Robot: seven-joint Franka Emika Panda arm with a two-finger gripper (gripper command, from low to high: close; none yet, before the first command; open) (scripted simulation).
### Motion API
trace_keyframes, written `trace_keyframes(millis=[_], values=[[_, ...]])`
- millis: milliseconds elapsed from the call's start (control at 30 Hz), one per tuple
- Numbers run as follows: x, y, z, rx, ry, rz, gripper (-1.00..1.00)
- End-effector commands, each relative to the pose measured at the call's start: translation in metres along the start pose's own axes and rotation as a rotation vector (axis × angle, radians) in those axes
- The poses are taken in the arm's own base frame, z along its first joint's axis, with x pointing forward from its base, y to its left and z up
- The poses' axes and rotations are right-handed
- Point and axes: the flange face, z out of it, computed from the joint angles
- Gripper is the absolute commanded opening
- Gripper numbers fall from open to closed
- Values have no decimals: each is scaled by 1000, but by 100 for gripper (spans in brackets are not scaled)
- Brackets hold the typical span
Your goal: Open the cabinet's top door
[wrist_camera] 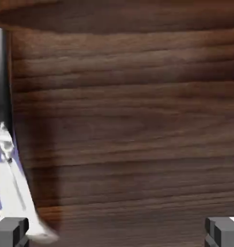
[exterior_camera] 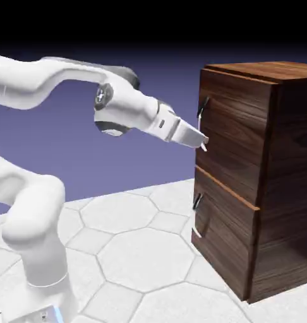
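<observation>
The dark-brown wood-grain cabinet stands at the right of the exterior view. Its top door lies flush and carries a short metal bar handle at its left edge. My gripper is open, with its tips close to the door front at the handle's lower end. In the hand view the top door fills the picture. The handle runs down the left edge and ends just beside the left fingertip. The right fingertip is far off to the right. Nothing is held between the fingers of the gripper.
Below the top door is a lower panel with its own small handle. The cabinet stands on a pale floor with hexagon tiles. The white arm reaches in from the left.
</observation>
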Motion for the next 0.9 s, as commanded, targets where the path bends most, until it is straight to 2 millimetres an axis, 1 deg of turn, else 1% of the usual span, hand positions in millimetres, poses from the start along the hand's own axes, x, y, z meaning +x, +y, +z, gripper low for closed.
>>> trace_keyframes(millis=[0, 233, 433, 633, 867], values=[[-2, -1, -1, 10, 9, 0, 0], [-17, -5, -5, 76, 76, -6, 0], [-33, -9, -5, 129, 142, -17, 0], [-51, -12, 0, 176, 214, -33, 0], [-74, -16, 12, 221, 307, -55, 0]])
